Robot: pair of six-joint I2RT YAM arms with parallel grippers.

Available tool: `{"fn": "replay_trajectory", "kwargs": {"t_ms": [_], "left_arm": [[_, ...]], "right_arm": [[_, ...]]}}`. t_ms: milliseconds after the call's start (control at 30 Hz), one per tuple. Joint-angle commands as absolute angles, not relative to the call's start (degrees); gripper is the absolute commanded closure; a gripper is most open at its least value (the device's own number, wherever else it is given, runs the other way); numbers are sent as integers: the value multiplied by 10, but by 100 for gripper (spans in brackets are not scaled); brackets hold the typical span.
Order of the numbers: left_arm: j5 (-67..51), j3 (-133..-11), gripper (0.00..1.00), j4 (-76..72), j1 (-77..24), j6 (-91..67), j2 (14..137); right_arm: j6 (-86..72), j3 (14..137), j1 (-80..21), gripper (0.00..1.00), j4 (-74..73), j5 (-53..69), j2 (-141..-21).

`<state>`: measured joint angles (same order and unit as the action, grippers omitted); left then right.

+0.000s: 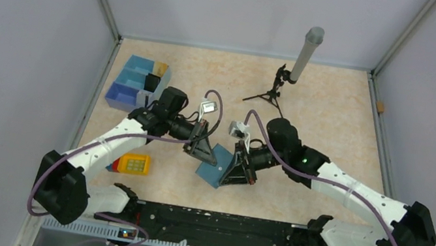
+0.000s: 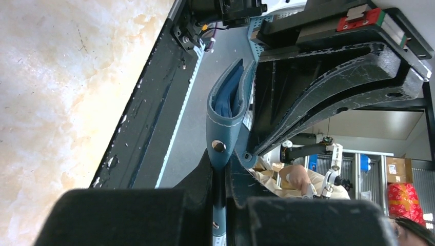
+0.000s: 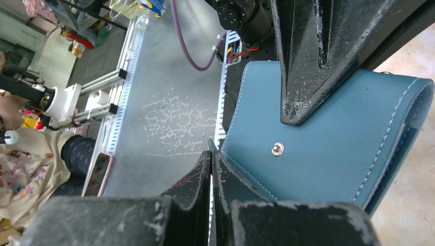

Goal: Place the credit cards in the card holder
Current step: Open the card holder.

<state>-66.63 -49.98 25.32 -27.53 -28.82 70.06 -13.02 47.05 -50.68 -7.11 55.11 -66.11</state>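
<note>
Between my two wrists, above the middle of the bench [image 1: 335,115], the holder [image 1: 213,170] is held up on edge, its fold a little open. My left jaws stand narrow and grip it: they pinch one leaf just below a stud [image 2: 219,146], and the dark blue lining [image 2: 228,97] shows inside the fold above. Seen from my right wrist, one left finger [image 3: 308,61] lies flat against the holder's outer face, its tip just above a stud [image 3: 277,149]. My right jaws are closed tight, both fingers pressed together. Their tips sit right at the holder's stitched corner and touch its edge; whether they nip any leather I cannot tell. Whether the holder's low corner rests on the bench I cannot tell either. Left of the holder, near it, lies a yellow block [image 1: 133,164]. Farther left and beyond the holder, well apart, sits a blue tray [image 1: 120,99] with a dark thing [image 1: 152,82] and a yellow thing [image 1: 161,68] in its compartments, too small to name. Beyond the holder stands a tripod [image 1: 270,95] carrying a grey tube [image 1: 305,54].
</note>
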Motion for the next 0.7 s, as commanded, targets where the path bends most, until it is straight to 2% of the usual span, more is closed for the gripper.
{"fn": "replay_trajectory", "kwargs": {"t_ms": [0,33,200,267,433,600,667], "left_arm": [[-593,-501,100,196,-263,-285,704],[-557,-497,100,198,-264,-286,699],[-339,-430,100,176,-288,-325,650],[-308,-366,100,119,-296,-371,630],[-244,-251,100,-34,-318,-493,598],[-194,-193,100,-95,-336,-550,586],[-185,-183,100,-103,-340,-555,587]], "right_arm": [[-128,490,-528,100,-85,591,-622],[-127,491,-528,98,-92,559,-614],[-174,462,-528,39,-67,323,-569],[-210,439,-528,29,-48,212,-561],[-328,386,-527,26,-20,38,-591],[-413,361,-541,26,-10,-13,-658],[-431,357,-551,30,-4,-20,-677]]}}
